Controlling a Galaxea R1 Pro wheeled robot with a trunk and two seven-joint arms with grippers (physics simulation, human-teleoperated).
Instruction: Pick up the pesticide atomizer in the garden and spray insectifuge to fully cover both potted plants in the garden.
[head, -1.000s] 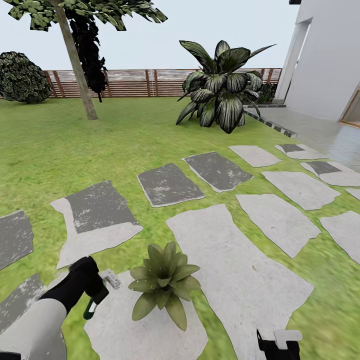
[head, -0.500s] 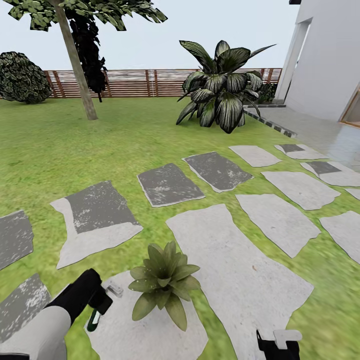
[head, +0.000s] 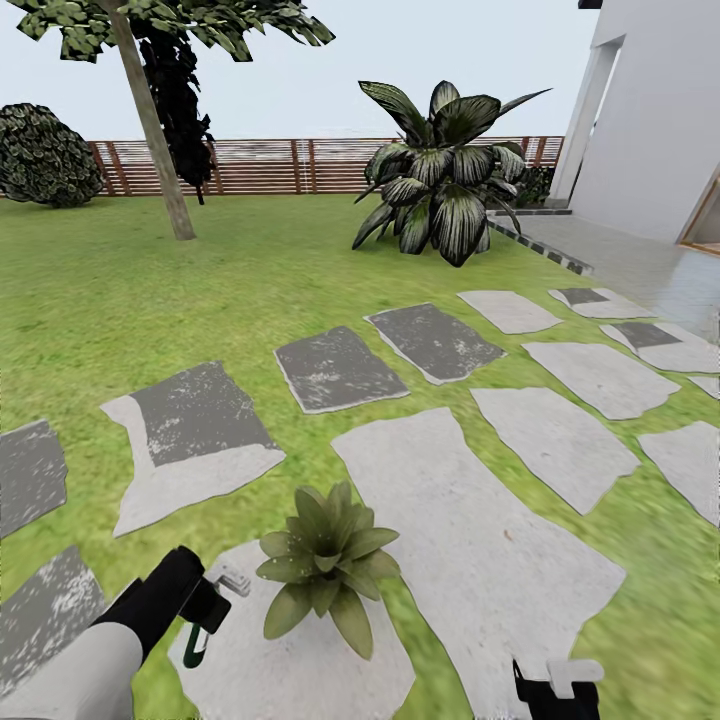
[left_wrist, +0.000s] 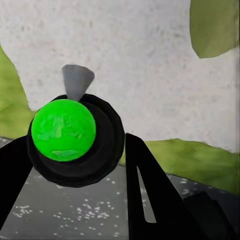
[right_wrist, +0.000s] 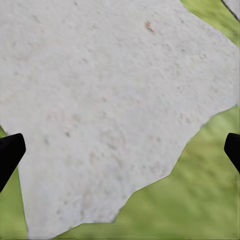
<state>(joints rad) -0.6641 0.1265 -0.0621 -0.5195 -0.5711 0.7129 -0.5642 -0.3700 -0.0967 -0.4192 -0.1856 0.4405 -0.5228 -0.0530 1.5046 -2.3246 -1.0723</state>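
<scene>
Head view: high up, facing forward and down across the lawn (head: 200, 290) and pale stepping stones (head: 480, 540) toward a slatted wooden fence (head: 300, 165); wide and distant.

Left wrist view: very close, looking down along the left tool (left_wrist: 75, 165) past the pesticide atomizer (left_wrist: 64, 131) onto stone and grass.

Right wrist view: close, pointed straight down at a pale stone between dark fingertips (right_wrist: 10, 152).

Shared by head and left wrist views: the atomizer (head: 205, 625) and stone beneath. Shared by head and right wrist views: stone and grass.

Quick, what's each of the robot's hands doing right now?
Left gripper: closed on the pesticide atomizer.
Right gripper: open, holding nothing, above a stepping stone.
</scene>
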